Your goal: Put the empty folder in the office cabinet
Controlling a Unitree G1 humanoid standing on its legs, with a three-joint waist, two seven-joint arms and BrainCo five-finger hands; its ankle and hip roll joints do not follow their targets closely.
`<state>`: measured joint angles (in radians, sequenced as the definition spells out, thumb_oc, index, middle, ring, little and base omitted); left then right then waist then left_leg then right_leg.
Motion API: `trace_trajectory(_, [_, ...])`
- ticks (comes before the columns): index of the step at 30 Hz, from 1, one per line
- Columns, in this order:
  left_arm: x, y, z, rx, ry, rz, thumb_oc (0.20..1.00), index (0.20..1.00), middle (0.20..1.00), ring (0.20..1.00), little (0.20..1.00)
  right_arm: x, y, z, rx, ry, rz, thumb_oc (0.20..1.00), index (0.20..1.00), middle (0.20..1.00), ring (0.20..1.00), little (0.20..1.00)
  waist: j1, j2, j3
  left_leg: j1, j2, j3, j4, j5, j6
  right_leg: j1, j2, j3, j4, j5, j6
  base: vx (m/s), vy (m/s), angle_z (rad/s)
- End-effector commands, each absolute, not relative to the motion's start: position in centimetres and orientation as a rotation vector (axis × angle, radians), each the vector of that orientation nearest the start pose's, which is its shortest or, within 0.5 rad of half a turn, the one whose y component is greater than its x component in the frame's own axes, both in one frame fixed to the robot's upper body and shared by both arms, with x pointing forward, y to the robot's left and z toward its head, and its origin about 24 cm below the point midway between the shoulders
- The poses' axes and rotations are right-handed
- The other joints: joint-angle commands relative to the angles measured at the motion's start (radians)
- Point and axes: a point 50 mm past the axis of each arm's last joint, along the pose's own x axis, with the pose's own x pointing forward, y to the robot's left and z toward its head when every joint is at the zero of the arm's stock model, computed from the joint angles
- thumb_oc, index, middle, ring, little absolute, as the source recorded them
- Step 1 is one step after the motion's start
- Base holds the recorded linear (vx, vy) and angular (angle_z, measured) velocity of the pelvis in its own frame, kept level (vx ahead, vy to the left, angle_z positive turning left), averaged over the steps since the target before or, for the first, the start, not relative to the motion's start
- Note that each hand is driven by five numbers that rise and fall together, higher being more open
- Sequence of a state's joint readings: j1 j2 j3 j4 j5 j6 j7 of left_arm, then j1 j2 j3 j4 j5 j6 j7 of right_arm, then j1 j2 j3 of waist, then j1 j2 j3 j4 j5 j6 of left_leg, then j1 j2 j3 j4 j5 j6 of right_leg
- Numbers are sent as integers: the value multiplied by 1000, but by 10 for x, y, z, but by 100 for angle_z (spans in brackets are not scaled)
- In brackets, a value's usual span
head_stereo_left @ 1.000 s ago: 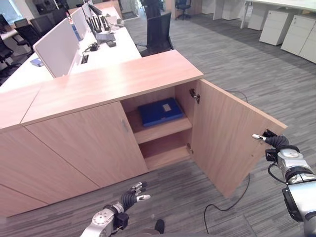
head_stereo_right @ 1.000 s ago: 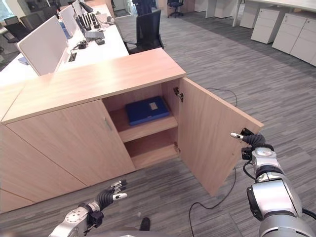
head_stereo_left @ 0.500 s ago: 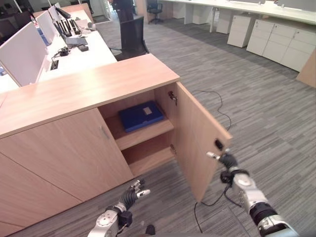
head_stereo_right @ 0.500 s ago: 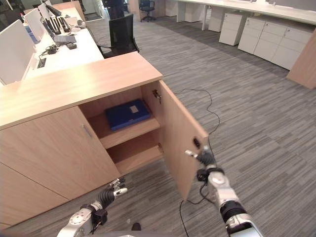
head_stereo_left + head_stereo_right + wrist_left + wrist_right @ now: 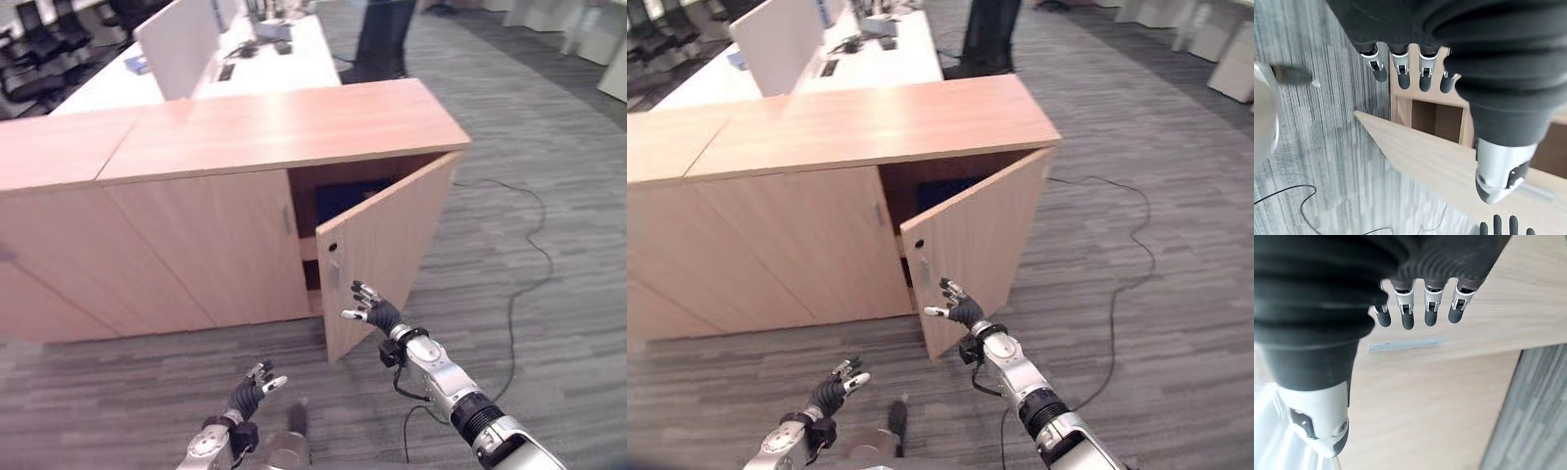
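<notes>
I keep my right hand (image 5: 370, 309), fingers straight, just in front of the door (image 5: 392, 235) and push toward 11 o'clock; folder (image 5: 343, 199) lies inside the cabinet (image 5: 274, 127). Left hand (image 5: 250, 384) relaxed, idle at 7 o'clock.

This is an open-plan office: a long white desk (image 5: 250, 73) runs away behind the low wooden cabinets (image 5: 196, 186), split by a pale divider screen (image 5: 176, 44) and carrying keyboards and small desk gear (too blurred to name one by one). Black swivel chairs (image 5: 34, 73) stand beside the desks, another dark chair (image 5: 989, 39) sits at the desk's end, and grey striped carpet (image 5: 549, 166) covers the floor. White drawer units (image 5: 1234, 73) show at the far right edge.
</notes>
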<state>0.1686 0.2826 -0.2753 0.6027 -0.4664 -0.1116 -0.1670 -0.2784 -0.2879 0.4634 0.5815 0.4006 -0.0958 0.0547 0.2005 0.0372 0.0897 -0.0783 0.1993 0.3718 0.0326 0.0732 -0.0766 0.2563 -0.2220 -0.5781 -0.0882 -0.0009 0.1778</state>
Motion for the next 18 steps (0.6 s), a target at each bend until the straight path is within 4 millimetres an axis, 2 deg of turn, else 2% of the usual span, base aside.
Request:
trace_trajectory(1, [165, 196, -93, -119, 617, -192, 1000, 1000, 1000, 1000, 1000, 307, -132, 14, -42, 160, 297, 1000, 1000, 1000, 1000, 1000, 2, -41, -21, 0, 7, -73, 9, 36, -60, -9, 21, 50, 12, -49, -10, 122, 170, 43])
trace_trajectory(4, [170, 202, -88, -93, 603, -212, 1000, 1000, 1000, 1000, 1000, 319, -166, 19, -11, 153, 135, 1000, 1000, 1000, 1000, 1000, 26, -68, -38, 0, -43, -93, -18, 27, -30, -16, -18, 9, 99, -52, 1, 88, 182, 50])
trace_trajectory(6, [176, 205, -82, -89, 574, -221, 1000, 1000, 1000, 1000, 1000, 328, -190, 28, -12, 138, 36, 1000, 1000, 1000, 1000, 1000, 27, -70, -38, 26, -66, -94, -43, 4, -3, -63, -59, 2, 230, -58, 19, 101, 199, 82])
trace_trajectory(8, [180, 210, -75, -79, 544, -232, 1000, 1000, 1000, 1000, 1000, 336, -212, 34, -5, 141, -55, 1000, 1000, 1000, 1000, 1000, 29, -70, -28, 59, -85, -90, -49, -24, 24, -120, -109, 26, 386, -15, 61, 114, 184, 41])
trace_trajectory(9, [184, 214, -71, -63, 532, -232, 1000, 1000, 1000, 1000, 1000, 338, -227, 38, 0, 142, -109, 1000, 1000, 1000, 1000, 1000, 27, -64, -17, 70, -87, -100, -50, -29, 31, -161, -123, 66, 465, 25, 79, 97, 118, 6])
trace_trajectory(10, [186, 217, -68, -59, 520, -229, 1000, 1000, 1000, 1000, 1000, 337, -239, 36, 6, 162, -154, 1000, 1000, 1000, 1000, 1000, 25, -55, -15, 78, -82, -114, -54, -30, 35, -194, -115, 110, 503, 39, 84, 137, 48, 0])
trace_trajectory(11, [189, 219, -64, -57, 505, -231, 1000, 1000, 1000, 1000, 1000, 335, -264, 39, 20, 171, -242, 1000, 1000, 1000, 1000, 1000, 15, -52, -9, 105, -93, -151, -90, -28, 29, -222, -94, 187, 485, 13, 81, 101, 19, 9])
trace_trajectory(12, [190, 219, -64, -57, 503, -232, 1000, 1000, 1000, 1000, 1000, 335, -264, 39, 19, 169, -242, 1000, 1000, 1000, 1000, 1000, 17, -49, -11, 101, -89, -151, -90, -24, 29, -223, -89, 187, 476, 21, 80, 126, -33, 18])
trace_trajectory(13, [192, 221, -62, -56, 495, -233, 1000, 1000, 1000, 1000, 1000, 333, -283, 42, 8, 180, -293, 1000, 1000, 1000, 1000, 1000, 11, -47, -13, 100, -96, -181, -101, -25, 22, -225, -76, 213, 425, 4, 74, 139, -100, 66])
trace_trajectory(14, [194, 222, -60, -59, 491, -242, 1000, 1000, 1000, 1000, 1000, 325, -311, 46, -4, 194, -382, 1000, 1000, 1000, 1000, 1000, -4, -47, -14, 106, -108, -226, -106, -36, 12, -219, -64, 259, 304, -25, 62, 202, -157, 80])
trace_trajectory(15, [196, 223, -59, -60, 487, -245, 1000, 1000, 1000, 1000, 1000, 322, -326, 51, -4, 195, -423, 1000, 1000, 1000, 1000, 1000, -13, -49, -15, 112, -111, -246, -109, -43, 5, -221, -61, 284, 226, -13, 60, 148, -128, 104])
trace_trajectory(16, [196, 223, -58, -60, 486, -246, 1000, 1000, 1000, 1000, 1000, 323, -326, 52, -4, 193, -423, 1000, 1000, 1000, 1000, 1000, -13, -46, -17, 108, -109, -247, -110, -38, 5, -220, -58, 281, 215, -3, 58, 119, -104, 79])
trace_trajectory(18, [199, 224, -57, -54, 477, -242, 1000, 1000, 1000, 1000, 1000, 315, -348, 57, -30, 216, -480, 1000, 1000, 1000, 1000, 1000, -36, -51, -16, 126, -113, -281, -117, -47, -3, -270, -60, 358, 153, 42, 70, 167, -102, 65])
